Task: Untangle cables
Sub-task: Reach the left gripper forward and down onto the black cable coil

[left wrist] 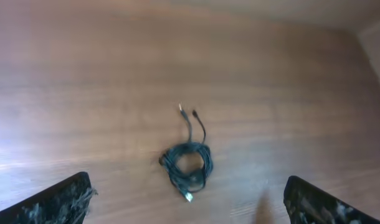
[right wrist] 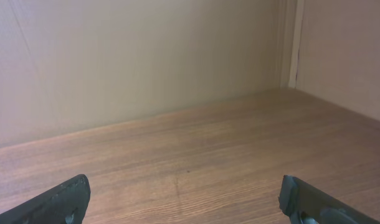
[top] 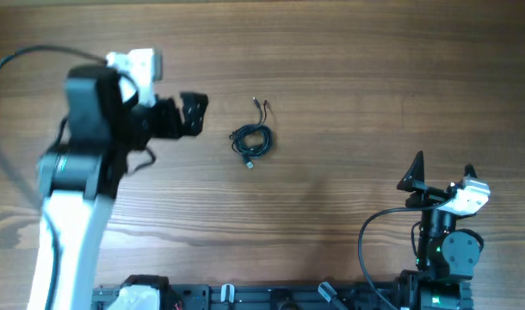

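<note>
The cables lie as one small coiled bundle of thin black cords near the table's middle, with two plug ends sticking out toward the back and one silvery plug toward the front. The bundle also shows in the left wrist view. My left gripper is open and empty, hovering just left of the bundle; its two fingertips frame the bottom of the left wrist view. My right gripper is open and empty at the front right, far from the cables, and sees only bare wood and a pale wall.
The wooden table runs to a pale wall at its far side in the right wrist view. The arms' mounting rail lies along the front edge. A thick black arm cable loops near the right arm's base.
</note>
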You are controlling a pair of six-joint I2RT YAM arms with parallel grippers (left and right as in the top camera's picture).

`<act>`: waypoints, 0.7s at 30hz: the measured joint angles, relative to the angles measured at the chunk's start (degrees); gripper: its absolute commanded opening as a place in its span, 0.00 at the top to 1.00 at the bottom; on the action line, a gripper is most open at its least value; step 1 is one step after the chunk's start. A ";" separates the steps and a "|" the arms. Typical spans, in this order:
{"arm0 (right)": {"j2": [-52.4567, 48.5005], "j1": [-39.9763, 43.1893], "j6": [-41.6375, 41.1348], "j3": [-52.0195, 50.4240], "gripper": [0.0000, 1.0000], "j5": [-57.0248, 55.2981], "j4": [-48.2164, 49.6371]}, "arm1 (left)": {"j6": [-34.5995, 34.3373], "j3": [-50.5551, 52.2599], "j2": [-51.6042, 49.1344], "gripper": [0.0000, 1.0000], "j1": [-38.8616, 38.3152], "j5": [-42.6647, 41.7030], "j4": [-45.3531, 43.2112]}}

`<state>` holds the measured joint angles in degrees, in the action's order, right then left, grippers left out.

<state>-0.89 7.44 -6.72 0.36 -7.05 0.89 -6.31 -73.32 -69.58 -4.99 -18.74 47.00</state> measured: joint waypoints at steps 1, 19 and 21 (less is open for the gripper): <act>-0.02 0.00 0.00 0.00 0.00 0.00 0.02 | -0.04 -0.26 -3.89 0.00 0.00 -1.27 -0.13; 0.00 0.00 0.00 0.00 0.00 0.00 0.02 | 11.02 -0.26 -34.82 0.37 -6.88 -8.81 -11.69; 0.00 0.00 0.00 0.00 0.00 0.00 0.02 | 17.59 -0.26 -36.65 0.48 -9.77 -8.66 -11.63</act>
<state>-0.89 7.44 -6.72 0.36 -7.05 0.91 11.29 -73.58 -106.24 -14.76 -27.40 35.38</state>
